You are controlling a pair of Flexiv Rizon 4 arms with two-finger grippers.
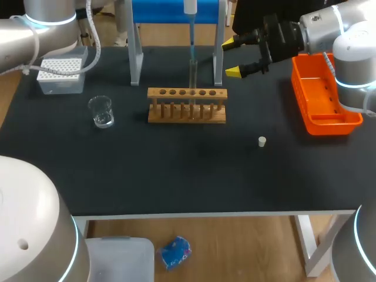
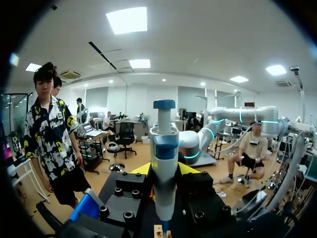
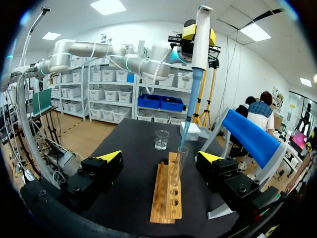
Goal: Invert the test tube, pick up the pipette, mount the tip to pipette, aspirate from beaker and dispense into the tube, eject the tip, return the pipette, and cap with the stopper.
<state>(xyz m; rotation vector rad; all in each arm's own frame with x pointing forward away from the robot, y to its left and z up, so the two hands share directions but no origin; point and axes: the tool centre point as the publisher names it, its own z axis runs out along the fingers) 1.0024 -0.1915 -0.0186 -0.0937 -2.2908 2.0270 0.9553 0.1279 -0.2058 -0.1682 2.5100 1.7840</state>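
At the far left of the desk [image 1: 176, 176] sits a white tip box [image 1: 59, 75], and nearer, just to its right, a clear glass beaker [image 1: 101, 111]. In the middle stands a wooden rack [image 1: 187, 113] with the test tube [image 1: 192, 79] upright in one of its middle holes. Straight above it hangs the pipette [image 2: 164, 148], its thin tip reaching down to the tube's mouth. The left pincer [image 2: 163, 171] is clamped on the pipette's body from both sides, with the plunger end sticking out past the fingers. A blue stand [image 1: 176, 12] rises behind the rack at the far edge. Right of the rack and nearer lies the small white stopper [image 1: 262, 141], alone on the desk. The right pincer [image 1: 233, 57] hovers to the far right of the rack, spread wide and holding nothing. An orange bin [image 1: 343, 120] sits at the right edge.
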